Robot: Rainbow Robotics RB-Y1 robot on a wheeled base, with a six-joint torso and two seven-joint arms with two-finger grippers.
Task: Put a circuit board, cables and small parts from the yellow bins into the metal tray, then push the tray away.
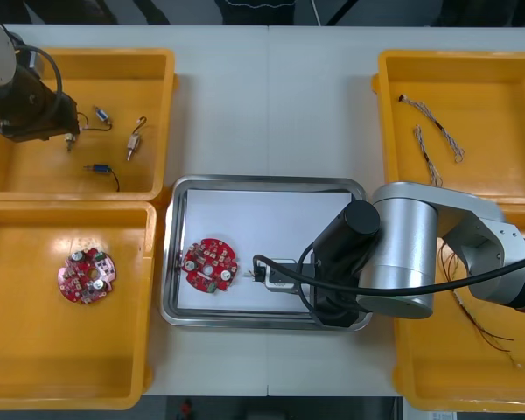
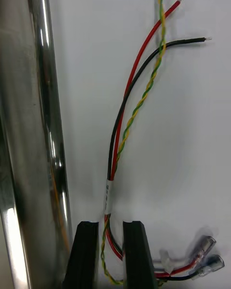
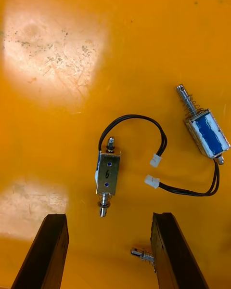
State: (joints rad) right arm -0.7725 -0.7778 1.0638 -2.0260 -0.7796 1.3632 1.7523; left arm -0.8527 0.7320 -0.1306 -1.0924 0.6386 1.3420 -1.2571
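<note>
The right gripper [image 2: 111, 255] is around the cable [image 2: 108, 195], its fingers slightly open, a little wider than the bundle's width. The cable is a bundle of red, black and twisted yellow-green strands tied by a white band just beyond the fingertips. Its long axis runs straight on from the fingers. The bare ends point away from the gripper and fan slightly, and the clear-sleeved connectors lie back beside one finger. The cable lies on the white floor of the tray [image 2: 38, 125], whose shiny rim runs alongside it. The front view gives the wider place: the right gripper [image 1: 261, 273] is inside the tray [image 1: 262, 183], in its near half, reaching from the right toward the board [image 1: 209, 265], which lies flat in the tray's left half, near the fingertips but apart from them. The left gripper [image 1: 68, 140] is over the far left bin [image 1: 149, 61]. In its wrist view the left gripper [image 3: 110, 255] has its fingers wide apart and holds nothing. A small metal part [image 3: 107, 173] lies just past the fingertips, its length in line with them.
</note>
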